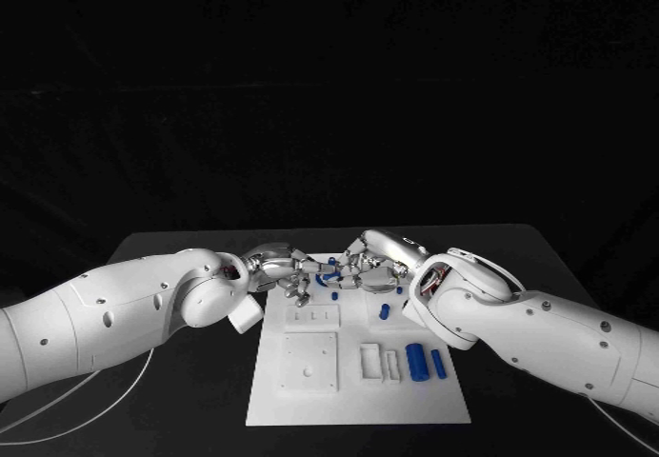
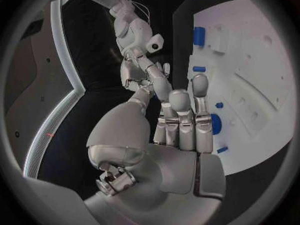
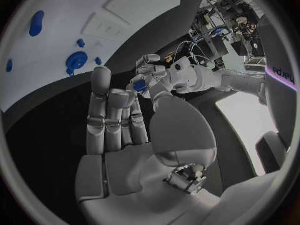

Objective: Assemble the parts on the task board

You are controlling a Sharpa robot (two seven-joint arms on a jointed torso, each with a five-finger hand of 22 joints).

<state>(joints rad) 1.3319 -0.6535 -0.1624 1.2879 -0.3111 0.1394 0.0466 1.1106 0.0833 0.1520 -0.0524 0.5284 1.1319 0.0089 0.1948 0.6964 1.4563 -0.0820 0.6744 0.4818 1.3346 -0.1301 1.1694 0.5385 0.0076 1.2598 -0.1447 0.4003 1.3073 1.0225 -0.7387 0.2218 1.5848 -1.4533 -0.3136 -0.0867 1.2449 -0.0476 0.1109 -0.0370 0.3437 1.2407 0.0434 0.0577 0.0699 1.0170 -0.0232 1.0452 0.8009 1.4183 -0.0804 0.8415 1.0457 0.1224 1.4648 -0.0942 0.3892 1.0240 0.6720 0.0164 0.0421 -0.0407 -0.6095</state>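
Note:
The white task board (image 1: 357,405) lies in the middle of the black table. Both hands meet over its far end. My left hand (image 1: 282,271) pinches a small blue part (image 3: 140,86) at its fingertips. My right hand (image 1: 369,267) faces it with bent fingers (image 3: 103,110), its thumb tip close beside that part; whether it touches is unclear. A round blue part (image 3: 77,61) sits on the board just below the hands. Two blue cylinders (image 1: 416,362) stand side by side near the board's right edge, and smaller blue pieces (image 1: 385,309) lie between.
White raised blocks (image 1: 309,360) sit on the near half of the board. A white camera housing is fixed to my left forearm at the board's left edge. A thin cable (image 1: 83,390) runs over the table on the near left.

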